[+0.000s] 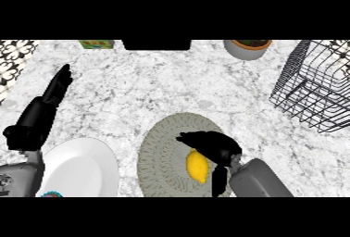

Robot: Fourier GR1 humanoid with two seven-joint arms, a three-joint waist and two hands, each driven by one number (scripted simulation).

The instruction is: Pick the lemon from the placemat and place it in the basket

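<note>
Closing black fingers (198, 138) of the right hand (217, 147) around the lemon (196, 166), curling over its upper end and right side, thumb alongside. Still lying on the round placemat (160, 157), lower centre of frame, long axis running top to bottom. Lifting and carrying to the wire basket (311, 88), upper right, judged yet to come. Resting at left, the left hand (54, 90), fingers straight, above the marble tabletop (171, 83).

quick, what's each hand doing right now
Left hand: open, fingers straight, holding nothing.
Right hand: fingers curled over the lemon on the placemat; whether it grips it cannot be told.
</note>
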